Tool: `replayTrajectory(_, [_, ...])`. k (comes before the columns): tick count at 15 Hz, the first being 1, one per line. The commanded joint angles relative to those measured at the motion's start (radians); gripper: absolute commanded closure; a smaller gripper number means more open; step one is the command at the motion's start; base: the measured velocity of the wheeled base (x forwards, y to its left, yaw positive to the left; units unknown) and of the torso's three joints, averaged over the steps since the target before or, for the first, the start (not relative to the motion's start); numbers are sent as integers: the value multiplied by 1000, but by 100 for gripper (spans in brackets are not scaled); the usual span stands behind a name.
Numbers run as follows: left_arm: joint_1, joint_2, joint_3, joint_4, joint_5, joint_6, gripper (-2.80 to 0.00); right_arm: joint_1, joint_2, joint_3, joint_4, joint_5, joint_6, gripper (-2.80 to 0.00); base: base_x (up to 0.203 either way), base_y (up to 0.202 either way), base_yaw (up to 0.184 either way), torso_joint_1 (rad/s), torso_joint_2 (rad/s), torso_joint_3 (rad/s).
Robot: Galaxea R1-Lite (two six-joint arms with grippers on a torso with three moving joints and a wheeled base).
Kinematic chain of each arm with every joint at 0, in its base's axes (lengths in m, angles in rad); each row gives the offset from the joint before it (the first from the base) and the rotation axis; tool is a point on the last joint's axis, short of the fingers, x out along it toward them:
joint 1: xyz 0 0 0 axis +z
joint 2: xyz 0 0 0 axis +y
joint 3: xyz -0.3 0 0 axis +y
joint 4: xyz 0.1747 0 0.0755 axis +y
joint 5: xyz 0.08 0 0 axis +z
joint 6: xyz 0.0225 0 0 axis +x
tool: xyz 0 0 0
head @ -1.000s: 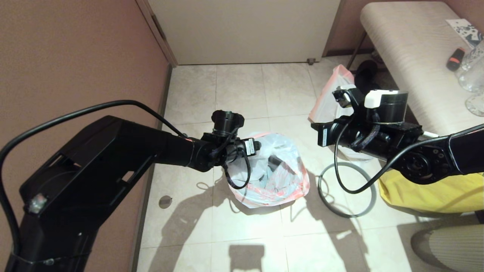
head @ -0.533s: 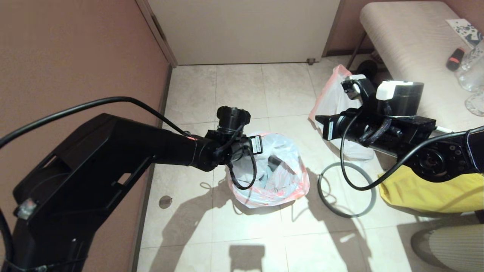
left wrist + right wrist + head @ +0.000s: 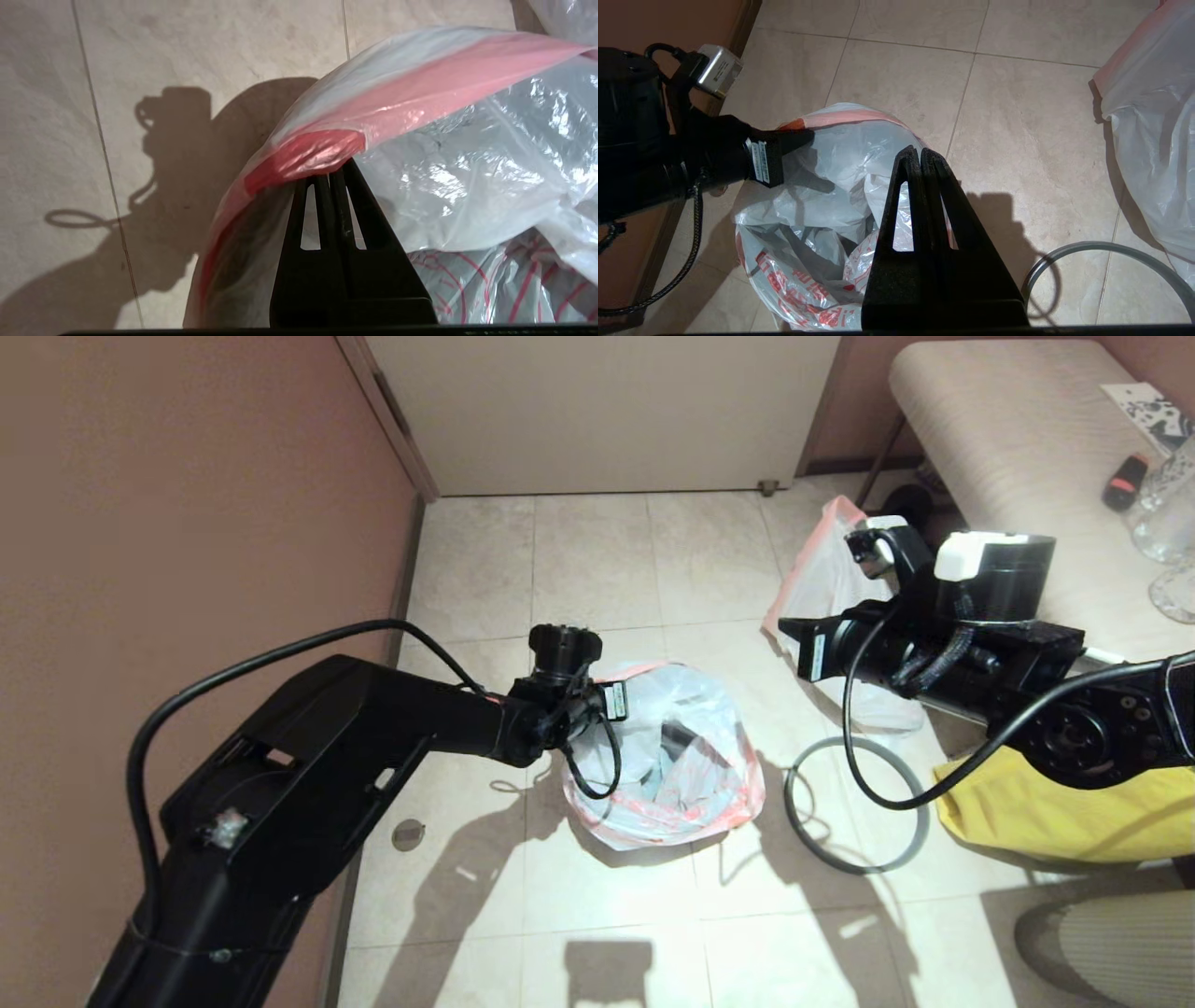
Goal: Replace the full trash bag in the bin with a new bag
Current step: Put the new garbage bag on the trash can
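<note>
The left gripper [image 3: 332, 173] is clamped on the pink-red rim of the trash bag [image 3: 695, 705] on the floor; the right gripper [image 3: 920, 154] hovers above, closed and empty

Both arms were black and chunky. The left arm [image 3: 308, 756] had a thin black cable looping over it. The right arm [image 3: 1027, 691] wore a white cap at twelve o'clock and small white labels.
</note>
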Motion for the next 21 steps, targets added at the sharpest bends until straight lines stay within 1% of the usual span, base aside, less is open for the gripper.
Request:
replayTrajectory(1, [6,36,-28,-6,2,-5,0,0,-11,6,-10,3,-1,0,0,0,0,0,0,0])
replayTrajectory(3, [-11,-3,-5,-8,9,-6,0,0,-6,6,-10,3,-2,0,0,0,0,0,0,0])
replayTrajectory(6, [-5,24,-50,-13,11,-6,0,2,-1,6,-10,4,-2,0,0,0,0,0,0,0])
replayTrajectory(8, [-1,19,-51,-14,11,-8,0,2,13,6,-10,5,-4,0,0,0,0,0,0,0])
replayTrajectory(11, [17,41,-53,-57,13,-6,0,5,21,6,-12,5,-5,0,0,0,0,0,0,0])
replayTrajectory(13, [20,39,-41,-81,37,-6,0,5,33,6,-10,9,-6,0,0,0,0,0,0,0])
replayTrajectory(17, [18,13,-26,-95,45,-8,0,2,225,-25,-7,10,-32,0,0,0,0,0,0,0])
replayTrajectory(21, [19,13,-20,-95,43,-9,0,-26,453,-97,53,12,-120,0,0,0,0,0,0,0])
